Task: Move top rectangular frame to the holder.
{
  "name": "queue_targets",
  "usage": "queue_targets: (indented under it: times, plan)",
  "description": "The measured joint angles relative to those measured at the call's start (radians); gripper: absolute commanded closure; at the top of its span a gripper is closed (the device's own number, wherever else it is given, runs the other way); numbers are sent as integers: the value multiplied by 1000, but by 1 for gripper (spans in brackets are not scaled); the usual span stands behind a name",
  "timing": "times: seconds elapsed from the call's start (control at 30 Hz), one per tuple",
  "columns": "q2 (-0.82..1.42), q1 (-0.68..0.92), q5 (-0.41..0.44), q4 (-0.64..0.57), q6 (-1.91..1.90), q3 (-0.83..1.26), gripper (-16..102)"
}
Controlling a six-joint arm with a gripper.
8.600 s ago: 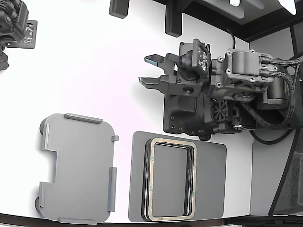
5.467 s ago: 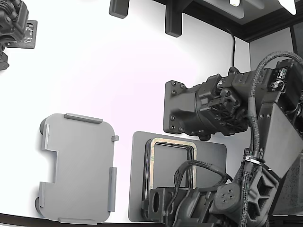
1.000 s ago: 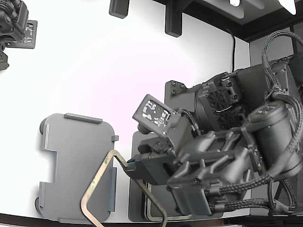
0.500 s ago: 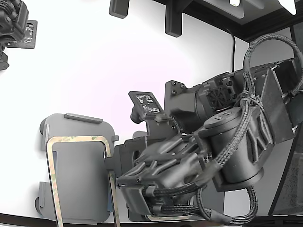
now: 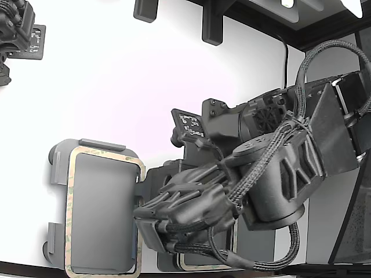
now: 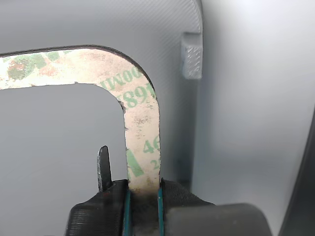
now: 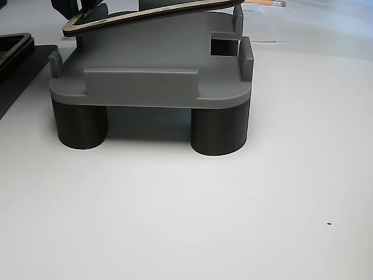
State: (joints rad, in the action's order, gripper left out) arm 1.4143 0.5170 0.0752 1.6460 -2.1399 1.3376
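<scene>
The top rectangular frame (image 5: 71,214), tan with green print, lies over the holder (image 5: 58,165) at the exterior view's lower left, its outline nearly matching the tray. My gripper (image 5: 139,213) is shut on the frame's long side nearest the arm. In the wrist view the teal-lined fingertips (image 6: 127,206) of the gripper (image 6: 142,194) pinch the frame (image 6: 140,113) just below a rounded corner, above the holder's floor (image 6: 59,147). The other view shows the frame (image 7: 151,16) tilted above the holder (image 7: 140,87), one end raised over a tab. Whether the low end touches is unclear.
The arm covers most of the dark grey plate (image 5: 258,246); a strip of the remaining frame stack (image 5: 197,267) shows at the lower edge. A second arm (image 5: 14,35) sits at the upper left. A holder edge tab (image 6: 192,56) stands close beside the frame's corner.
The frame came off the stack on the dark plate. Over the last second it swung from a skewed pose to lie square over the holder, and the arm followed to the exterior view's left.
</scene>
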Motion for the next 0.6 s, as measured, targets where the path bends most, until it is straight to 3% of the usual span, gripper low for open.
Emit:
queue_targets:
  times: [0.6]
  plan:
    - [-61,-46,-14,0,57,-25,96]
